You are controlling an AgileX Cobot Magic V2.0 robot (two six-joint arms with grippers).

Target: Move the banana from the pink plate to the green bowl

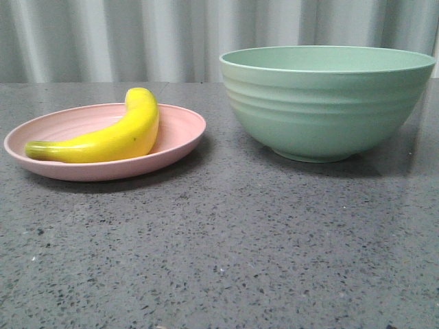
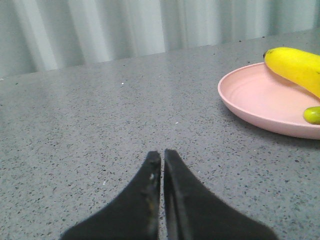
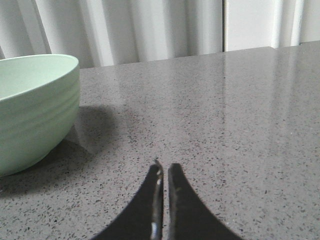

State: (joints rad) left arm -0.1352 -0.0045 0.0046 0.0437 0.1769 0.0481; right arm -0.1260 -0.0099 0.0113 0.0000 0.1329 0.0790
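Front view: banana (image 1: pixel 110 137) lying across pink plate (image 1: pixel 178 130) at left of speckled grey counter (image 1: pixel 226 253), green bowl (image 1: pixel 329 103) well apart to the right. Left gripper (image 2: pixel 162 155) closed and empty, low over counter beside plate. Right gripper (image 3: pixel 164 167) closed and empty, near bowl. Nothing transferred yet; grasp, carry and drop all remaining.
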